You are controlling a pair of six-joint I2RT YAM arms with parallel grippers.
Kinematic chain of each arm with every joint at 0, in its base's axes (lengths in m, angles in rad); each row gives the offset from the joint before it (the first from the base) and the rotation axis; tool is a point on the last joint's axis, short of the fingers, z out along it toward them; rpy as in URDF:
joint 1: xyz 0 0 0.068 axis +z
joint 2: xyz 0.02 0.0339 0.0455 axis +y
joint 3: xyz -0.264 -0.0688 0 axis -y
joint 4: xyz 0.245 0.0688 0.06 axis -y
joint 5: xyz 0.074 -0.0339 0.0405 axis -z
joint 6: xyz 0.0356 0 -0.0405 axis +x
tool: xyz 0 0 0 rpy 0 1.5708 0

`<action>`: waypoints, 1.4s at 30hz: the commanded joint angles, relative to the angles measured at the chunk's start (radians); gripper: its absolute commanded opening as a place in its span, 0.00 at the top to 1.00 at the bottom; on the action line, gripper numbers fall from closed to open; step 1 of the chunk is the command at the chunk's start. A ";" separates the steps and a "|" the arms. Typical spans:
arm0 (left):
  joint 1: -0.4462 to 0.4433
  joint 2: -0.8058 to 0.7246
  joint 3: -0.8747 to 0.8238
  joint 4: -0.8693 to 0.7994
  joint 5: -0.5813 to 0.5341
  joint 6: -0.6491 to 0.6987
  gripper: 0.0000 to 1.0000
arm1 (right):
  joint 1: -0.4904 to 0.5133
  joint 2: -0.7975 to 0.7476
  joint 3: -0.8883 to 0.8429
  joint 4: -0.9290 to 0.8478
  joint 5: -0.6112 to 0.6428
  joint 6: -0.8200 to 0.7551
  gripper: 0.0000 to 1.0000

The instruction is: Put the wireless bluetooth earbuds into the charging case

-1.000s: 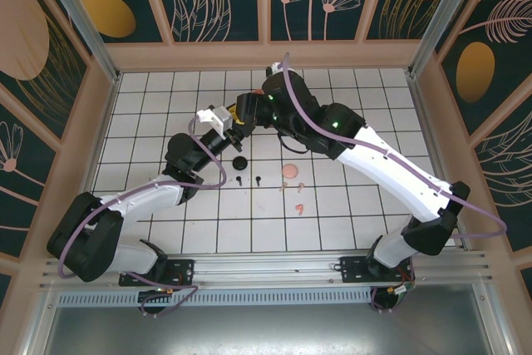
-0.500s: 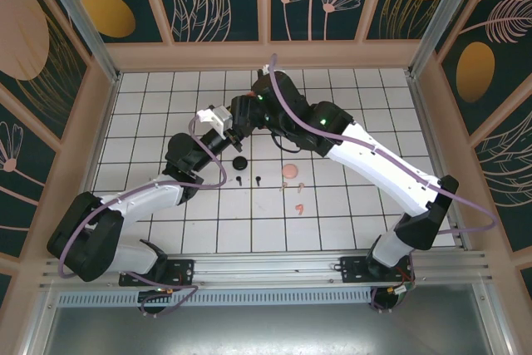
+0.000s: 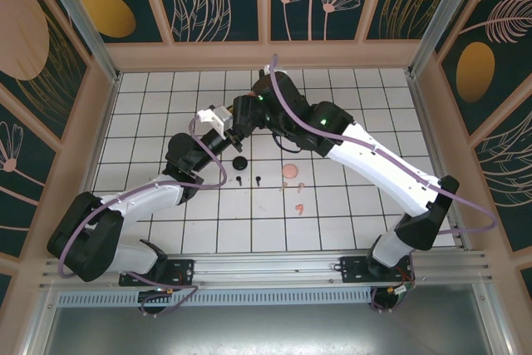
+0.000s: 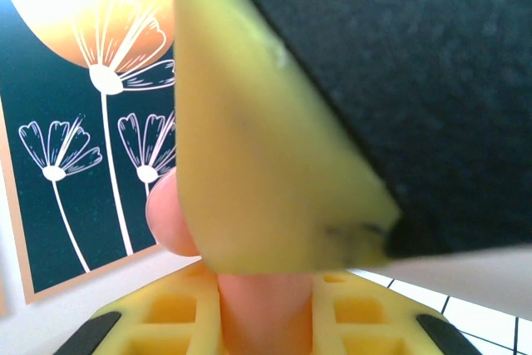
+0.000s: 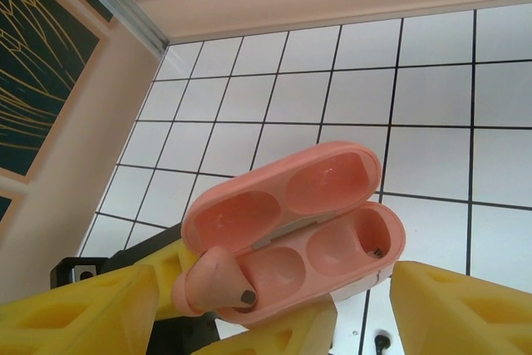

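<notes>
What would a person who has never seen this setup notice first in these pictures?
The open pale pink plastic charging case, in the right wrist view, strikes first: the shut left hand holds it up from below, and a tiny pale pink earbud sits tilted in one well. From above, both white arms meet over the far middle of the white tiled table, with a round black object and two black earbuds lying nearer.

A pink earbud [image 5: 218, 280] leans into the open charging case [image 5: 328, 182].
</notes>
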 commanded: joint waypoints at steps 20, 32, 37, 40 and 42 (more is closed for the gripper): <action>-0.003 0.001 0.017 0.052 0.015 -0.005 1.00 | -0.012 -0.100 -0.070 -0.010 0.028 -0.004 0.27; -0.006 -0.003 0.018 0.060 0.016 -0.012 1.00 | -0.016 -0.100 -0.096 0.032 -0.022 -0.020 0.31; -0.003 -0.006 0.013 0.061 0.016 -0.012 1.00 | -0.016 -0.077 -0.067 0.040 -0.041 -0.036 0.34; -0.005 -0.009 0.012 0.062 0.019 -0.013 1.00 | -0.021 -0.061 -0.044 0.026 -0.045 -0.053 0.34; -0.004 -0.014 0.008 0.067 0.025 -0.016 1.00 | -0.027 -0.054 -0.035 0.014 -0.056 -0.070 0.35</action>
